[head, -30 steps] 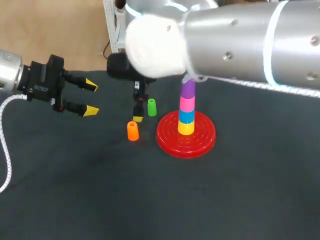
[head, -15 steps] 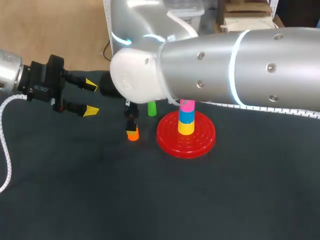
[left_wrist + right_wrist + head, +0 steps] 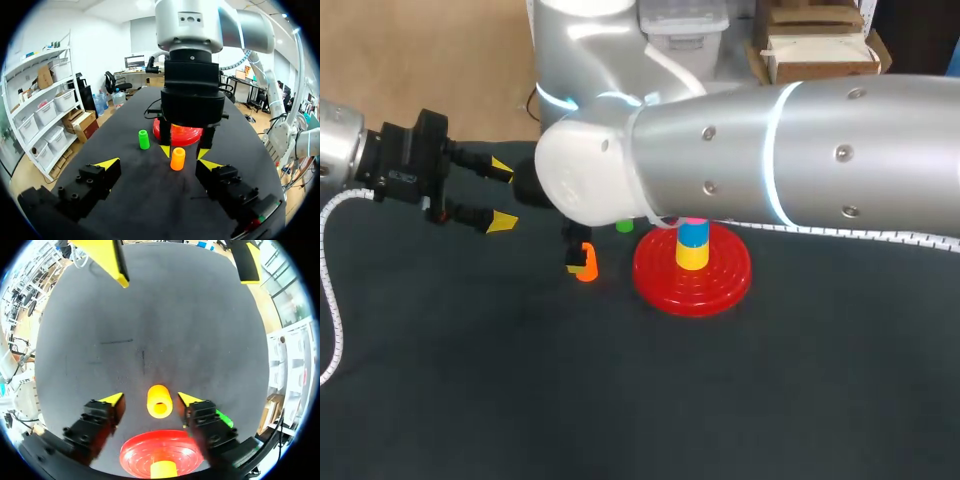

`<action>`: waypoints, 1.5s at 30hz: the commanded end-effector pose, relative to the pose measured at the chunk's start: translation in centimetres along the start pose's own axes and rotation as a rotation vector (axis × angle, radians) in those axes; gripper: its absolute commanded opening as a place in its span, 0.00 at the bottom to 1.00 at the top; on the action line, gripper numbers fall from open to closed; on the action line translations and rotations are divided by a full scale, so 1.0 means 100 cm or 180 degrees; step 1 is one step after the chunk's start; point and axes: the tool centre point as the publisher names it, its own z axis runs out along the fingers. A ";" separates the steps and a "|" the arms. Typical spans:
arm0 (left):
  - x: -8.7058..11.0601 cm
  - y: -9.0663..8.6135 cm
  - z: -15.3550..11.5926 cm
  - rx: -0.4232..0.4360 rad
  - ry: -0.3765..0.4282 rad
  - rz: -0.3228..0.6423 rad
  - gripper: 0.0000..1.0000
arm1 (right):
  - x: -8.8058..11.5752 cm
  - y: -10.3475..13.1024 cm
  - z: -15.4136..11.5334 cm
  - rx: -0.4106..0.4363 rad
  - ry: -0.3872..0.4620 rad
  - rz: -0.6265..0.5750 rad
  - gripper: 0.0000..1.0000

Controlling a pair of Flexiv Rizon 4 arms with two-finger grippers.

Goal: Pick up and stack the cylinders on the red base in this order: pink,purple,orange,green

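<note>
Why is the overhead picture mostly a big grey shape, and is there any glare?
Head view: the right arm crosses near the camera, hiding the upper stack on the red base. Right wrist view: soft sheen on the base; the orange cylinder is evenly lit, no hard shadow.

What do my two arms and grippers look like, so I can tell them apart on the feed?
Both arms are silver-grey metal. The right arm shows small bolts, a glowing pale-blue ring and a white rounded joint cap. The left arm carries a white coiled cable. The left gripper and right gripper are black blocks, each with two fingers tipped in yellow wedges.
</note>
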 end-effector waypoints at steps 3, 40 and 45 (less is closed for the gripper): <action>0.001 0.000 -0.001 -0.0001 -0.0005 0.0005 1.00 | 0.003 0.000 0.001 0.0006 0.0014 0.0027 0.47; 0.001 0.000 -0.001 -0.0001 -0.0005 0.0005 1.00 | 0.041 -0.025 -0.139 0.0420 -0.0163 0.0192 0.00; 0.001 0.000 -0.001 -0.0001 -0.0005 0.0005 1.00 | 0.061 -0.032 -0.203 0.0513 -0.0242 0.0278 0.00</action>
